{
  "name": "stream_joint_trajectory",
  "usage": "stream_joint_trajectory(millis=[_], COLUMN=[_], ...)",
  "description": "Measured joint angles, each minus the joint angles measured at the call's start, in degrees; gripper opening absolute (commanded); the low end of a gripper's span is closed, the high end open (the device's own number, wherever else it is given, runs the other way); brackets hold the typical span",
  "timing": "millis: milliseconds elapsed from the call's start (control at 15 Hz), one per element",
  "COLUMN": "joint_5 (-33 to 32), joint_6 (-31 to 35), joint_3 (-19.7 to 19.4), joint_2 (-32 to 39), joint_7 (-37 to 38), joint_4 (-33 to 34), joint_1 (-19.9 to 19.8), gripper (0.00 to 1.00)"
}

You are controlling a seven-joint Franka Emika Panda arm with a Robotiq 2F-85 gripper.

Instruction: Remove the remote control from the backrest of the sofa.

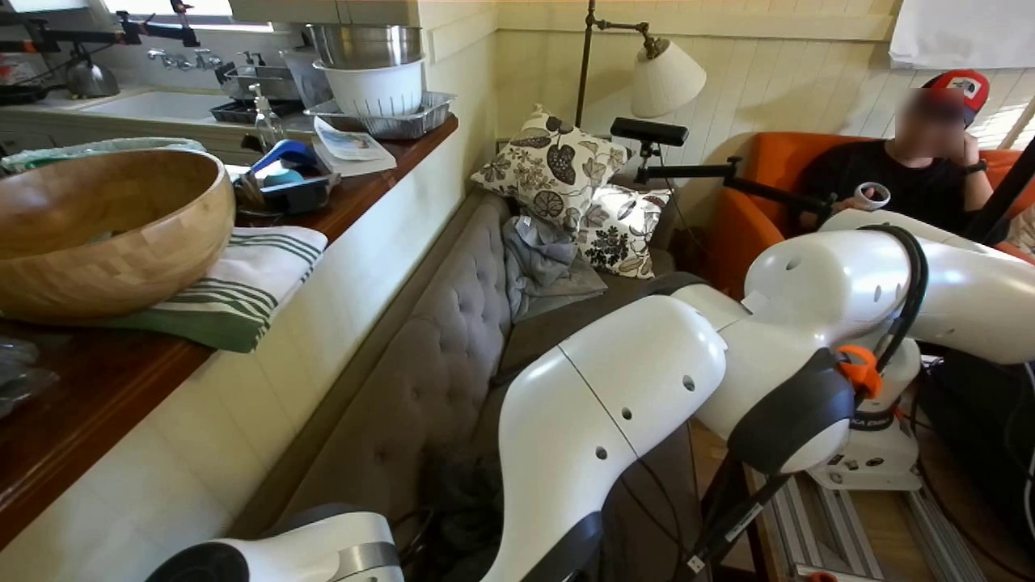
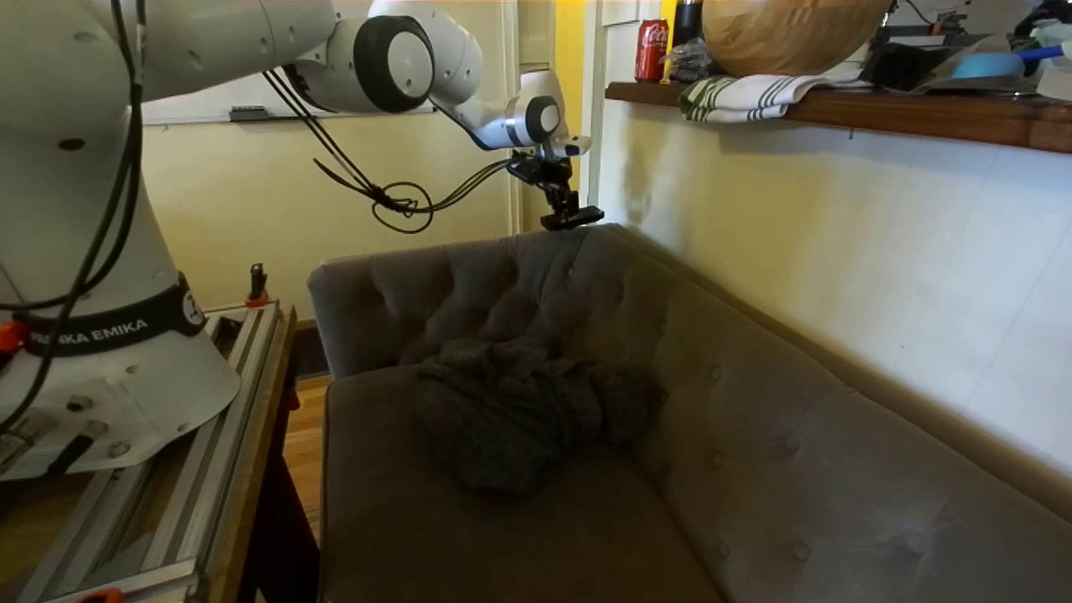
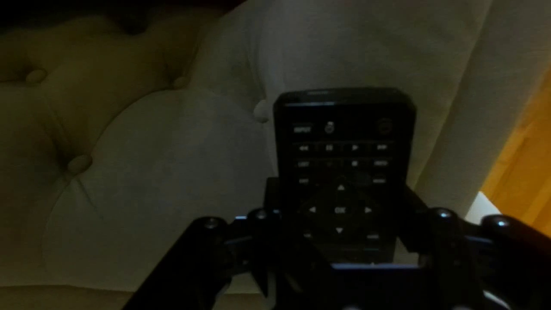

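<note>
Black remote control (image 3: 344, 129) gripped in the claw (image 3: 342, 198) at a corner of the sofa (image 2: 519, 553)

The claw grips the remote control across its width, a finger on each long side, the button face showing in the wrist view and one end jutting past the fingertips. In an exterior view, the slim bar lies roughly level at the top of the corner where the tufted end panel (image 2: 435, 293) meets the backrest (image 2: 754, 402); whether it touches the fabric, I cannot tell. In the wrist view, the sofa's outer edge runs beside the bar, with wooden floor (image 3: 529, 168) past it.

Cables (image 2: 385, 197) sag in a loop beside the claw, above the end panel. A smooth, pale wall (image 2: 837, 218) stands just behind the backrest, while free air separates the raised white arm (image 2: 285, 38) from the seat cushion (image 2: 469, 536) and its crumpled dark cloth (image 2: 519, 419). The upholstery is matte grey-brown, drawn into soft diamonds by round buttons.

Higher along the wall runs a varnished wooden ledge (image 2: 938, 121). It carries a rounded wooden bowl (image 2: 791, 38), a Coca-Cola can (image 2: 651, 50) and a green-striped towel (image 2: 754, 96) draped over the rim.

Farther down the sofa, two leaf-print pillows (image 1: 558, 162) lean near an orange armchair (image 1: 752, 218), where a person (image 1: 857, 190) sits.
</note>
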Motion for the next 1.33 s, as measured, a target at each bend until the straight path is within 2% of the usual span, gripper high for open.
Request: stream_joint_trajectory(millis=[67, 133, 333, 667, 933, 1333], joint_5=[0.65, 0.94, 1.06, 0.99, 1.0, 1.0], joint_6=[0.51, 0.62, 0.11, -2.03, -2.16, -1.76], joint_3=[1.11, 1.66, 1.29, -1.72, -2.27, -2.49], joint_2=[0.16, 0.32, 0.51, 0.76, 1.11, 1.19], joint_7=[-0.84, -1.26, -0.07, 10.29, 16.71, 19.5], joint_4=[0.25, 0.56, 0.61, 0.61, 0.71, 1.13], joint_1=[-0.39, -0.63, -0.78, 0.44, 1.12, 1.0], gripper=[0.62, 0.37, 0.37, 0.37, 0.37, 0.37])
